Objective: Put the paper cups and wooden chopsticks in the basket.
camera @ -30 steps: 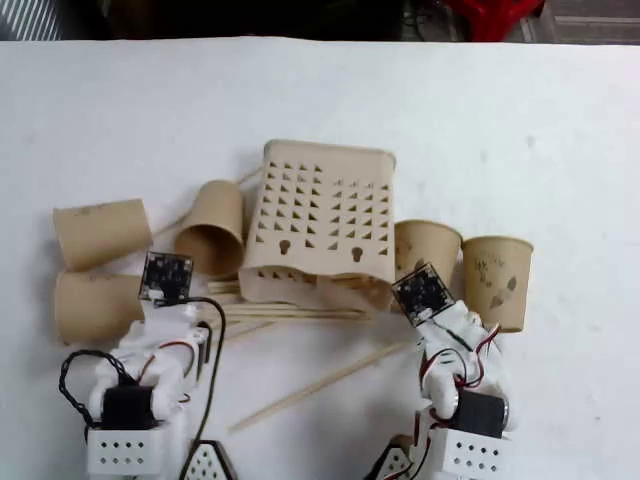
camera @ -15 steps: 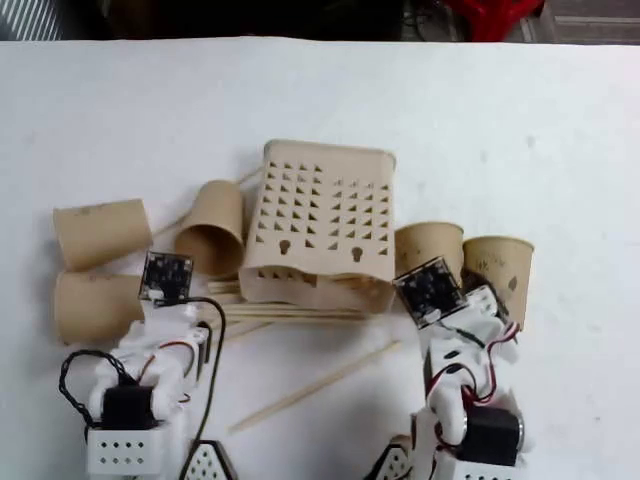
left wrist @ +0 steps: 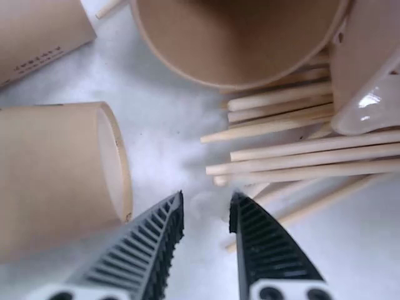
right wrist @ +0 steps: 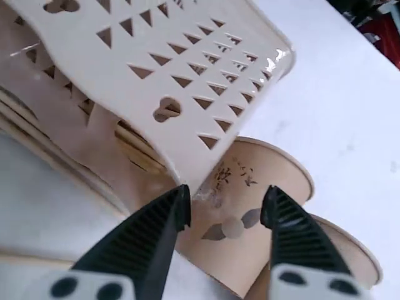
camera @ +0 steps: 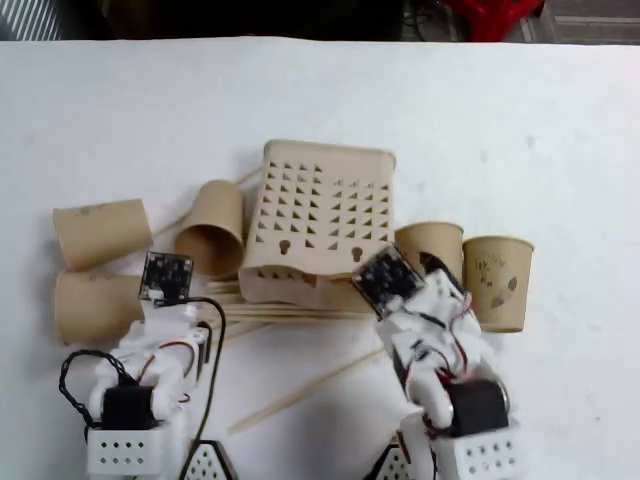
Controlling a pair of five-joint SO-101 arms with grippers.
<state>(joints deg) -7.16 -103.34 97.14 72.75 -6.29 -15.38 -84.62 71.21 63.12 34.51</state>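
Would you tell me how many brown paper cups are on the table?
5 cups: two lying far left, one lying beside the beige perforated basket, two to its right; others may be hidden.

White table point(camera: 520, 120), red object point(camera: 492, 14) beyond

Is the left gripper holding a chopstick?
No, the left gripper is open with nothing between its fingers; the chopsticks lie on the table ahead.

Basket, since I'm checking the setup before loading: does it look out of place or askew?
Yes. The basket lies tipped on its side, perforated wall up, mouth toward the arms. Chopsticks lie loose on the table at its mouth.
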